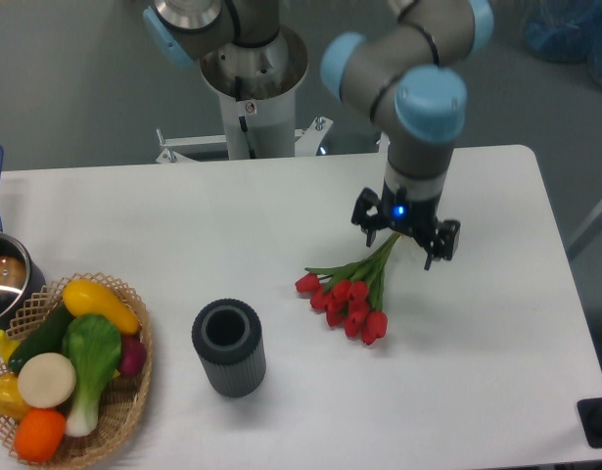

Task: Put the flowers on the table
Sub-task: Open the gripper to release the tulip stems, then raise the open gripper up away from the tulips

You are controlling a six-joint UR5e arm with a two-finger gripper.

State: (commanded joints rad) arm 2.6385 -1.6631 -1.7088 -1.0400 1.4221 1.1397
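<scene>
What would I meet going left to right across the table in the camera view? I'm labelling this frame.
pot → basket of vegetables → vase → flowers → gripper

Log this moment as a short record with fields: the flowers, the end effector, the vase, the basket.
flowers: bunch of red tulips with green stems, lying on the white table
end effector: two-finger end effector, open, above the stem ends, not gripping
vase: dark grey ribbed cylindrical vase, upright, empty, left of the flowers
basket: woven wicker basket of vegetables, at the table's left edge
</scene>
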